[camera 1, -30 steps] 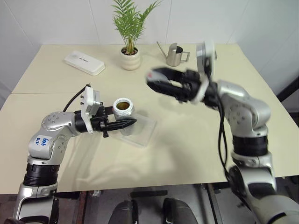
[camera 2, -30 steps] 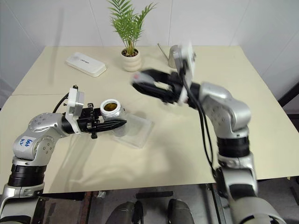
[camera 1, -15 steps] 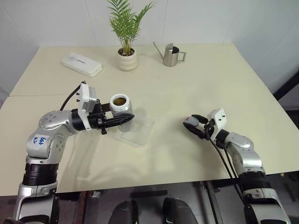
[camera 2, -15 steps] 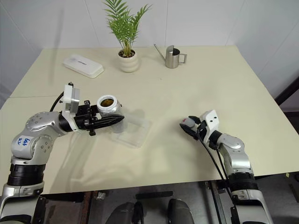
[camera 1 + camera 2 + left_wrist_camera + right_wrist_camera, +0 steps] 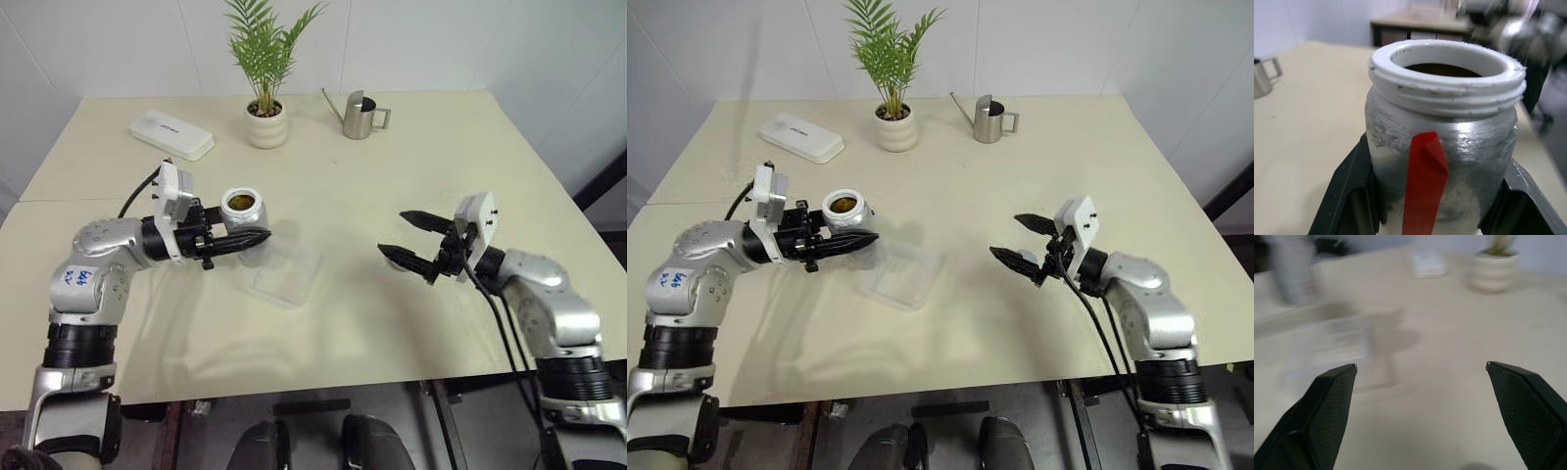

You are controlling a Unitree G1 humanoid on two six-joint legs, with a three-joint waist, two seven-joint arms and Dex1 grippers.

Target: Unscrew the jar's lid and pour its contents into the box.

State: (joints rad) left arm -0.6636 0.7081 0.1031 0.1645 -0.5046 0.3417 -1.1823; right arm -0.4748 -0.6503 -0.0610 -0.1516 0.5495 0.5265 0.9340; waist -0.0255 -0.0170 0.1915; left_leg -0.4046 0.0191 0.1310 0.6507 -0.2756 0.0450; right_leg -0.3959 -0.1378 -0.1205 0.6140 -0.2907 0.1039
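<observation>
Head cameras overlook the table (image 5: 392, 323); wrist cameras look level across it, close.

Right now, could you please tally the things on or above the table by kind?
Jar: 1
Lid: 1, hard to make out
Box: 1
White case: 1
Potted plant: 1
Watering can: 1
Total: 6

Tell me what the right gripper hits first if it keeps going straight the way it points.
Hard to say: the open right gripper points left and back across the table toward the white case, with bare tabletop between. Depth is unclear, so it may pass above the case.
</observation>
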